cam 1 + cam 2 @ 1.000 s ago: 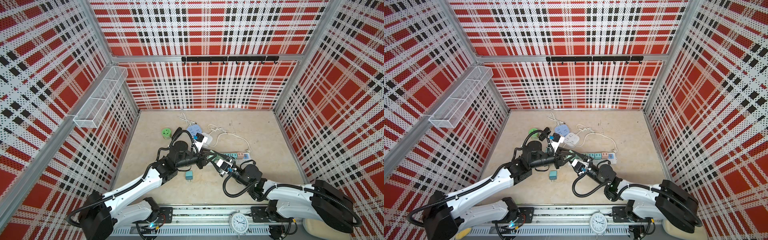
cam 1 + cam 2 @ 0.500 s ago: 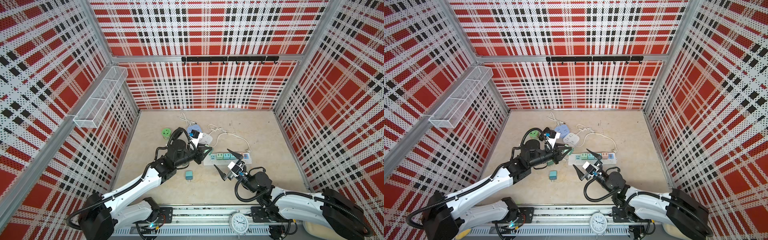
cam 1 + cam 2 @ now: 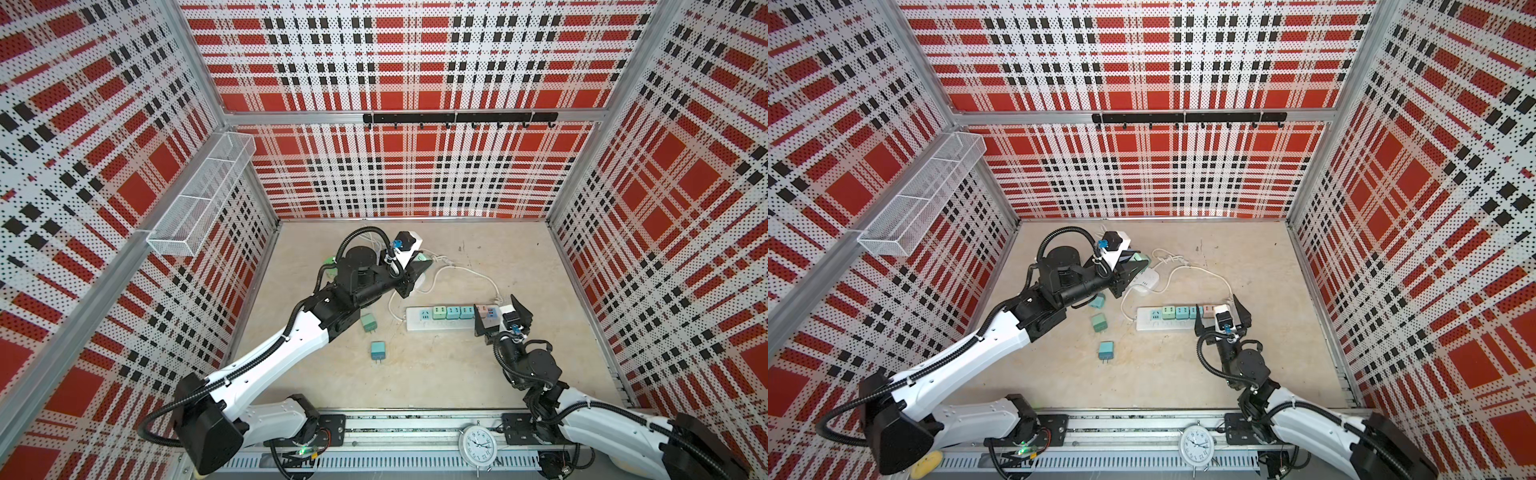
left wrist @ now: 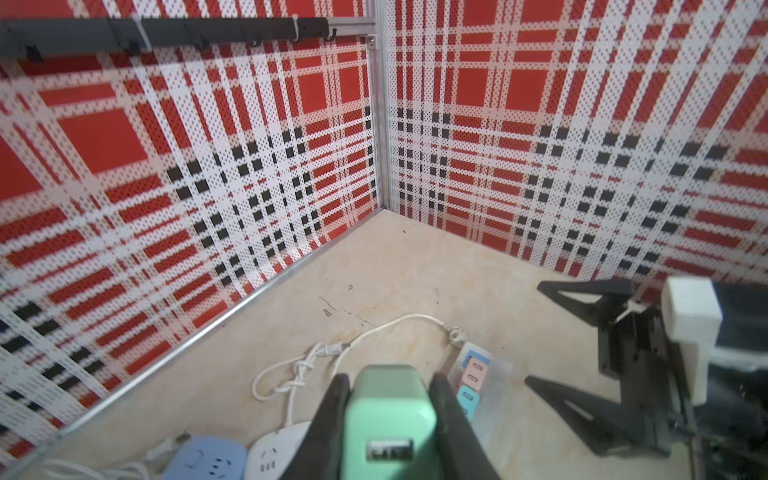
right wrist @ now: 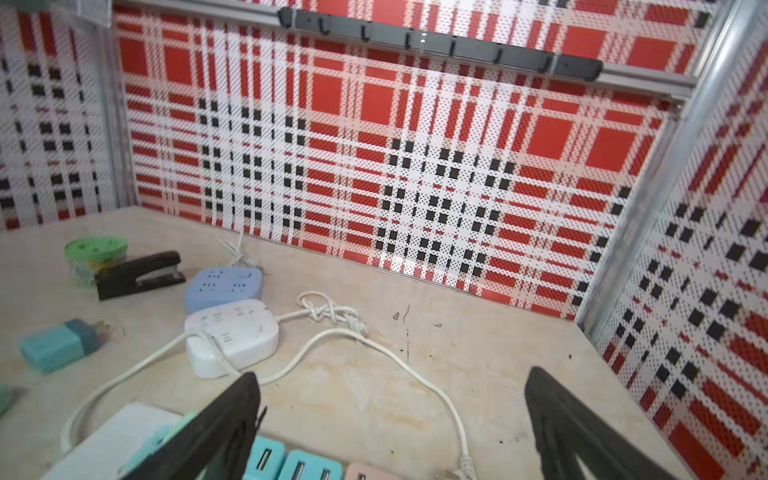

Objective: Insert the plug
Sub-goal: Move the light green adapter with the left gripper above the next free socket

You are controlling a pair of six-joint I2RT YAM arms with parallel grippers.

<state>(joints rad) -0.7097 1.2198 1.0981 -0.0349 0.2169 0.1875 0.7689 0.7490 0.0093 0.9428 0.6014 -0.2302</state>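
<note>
The left tool is clamped on the mint-green plastic plug at 11 o'clock from the long white power strip on the beige worktop, while the right tool gapes wide at the strip's 3 o'clock end.

The green plug and the power strip are each cut off by a wrist view's edge.
</note>
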